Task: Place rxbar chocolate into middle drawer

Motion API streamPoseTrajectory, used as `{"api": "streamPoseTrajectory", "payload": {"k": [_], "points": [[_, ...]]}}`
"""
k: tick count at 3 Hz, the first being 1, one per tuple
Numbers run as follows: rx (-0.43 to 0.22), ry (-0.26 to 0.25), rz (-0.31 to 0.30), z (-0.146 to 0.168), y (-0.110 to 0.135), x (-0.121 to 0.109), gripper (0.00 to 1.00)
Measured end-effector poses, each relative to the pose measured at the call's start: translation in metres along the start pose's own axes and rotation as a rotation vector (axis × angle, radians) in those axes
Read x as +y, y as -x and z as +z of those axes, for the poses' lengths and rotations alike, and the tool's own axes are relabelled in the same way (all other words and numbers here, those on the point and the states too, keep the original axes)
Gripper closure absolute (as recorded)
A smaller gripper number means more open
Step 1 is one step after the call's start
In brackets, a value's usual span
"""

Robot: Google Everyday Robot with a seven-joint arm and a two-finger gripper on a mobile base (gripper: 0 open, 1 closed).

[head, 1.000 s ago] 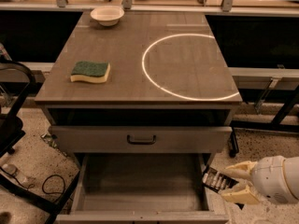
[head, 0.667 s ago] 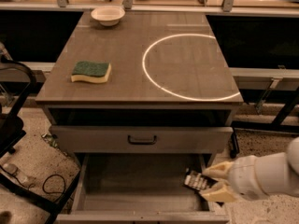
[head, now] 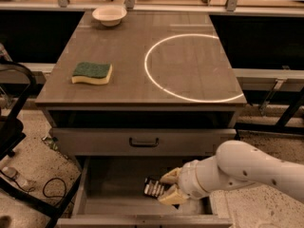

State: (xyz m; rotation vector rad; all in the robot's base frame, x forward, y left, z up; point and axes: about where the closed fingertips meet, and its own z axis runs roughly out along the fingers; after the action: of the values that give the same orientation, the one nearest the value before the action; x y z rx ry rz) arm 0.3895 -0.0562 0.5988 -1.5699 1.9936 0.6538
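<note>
Green-yellow sponge at tabletop left, white bowl at far edge. Closed drawer front sits over the open middle drawer. rxbar chocolate inside the drawer, right of centre, pinched by the hand; arm to the right.

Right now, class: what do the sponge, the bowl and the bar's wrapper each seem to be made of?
Sponge: foam, yellow with a rougher green scouring top. Bowl: pale and smooth, maybe ceramic or plastic. Bar, held in the gripper over the drawer: dark printed wrapper, probably plastic film.
</note>
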Motion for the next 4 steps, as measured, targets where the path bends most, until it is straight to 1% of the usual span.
{"api": "streamPoseTrajectory", "payload": {"k": [1, 2, 3, 4], "points": [[-0.073, 0.007, 0.004, 0.056, 0.017, -0.005, 1.00], [-0.147, -0.001, 0.032, 0.095, 0.031, -0.011, 1.00], [-0.213, -0.009, 0.084, 0.140, 0.039, -0.018, 1.00], [-0.213, -0.009, 0.084, 0.140, 0.039, -0.018, 1.00]]}}
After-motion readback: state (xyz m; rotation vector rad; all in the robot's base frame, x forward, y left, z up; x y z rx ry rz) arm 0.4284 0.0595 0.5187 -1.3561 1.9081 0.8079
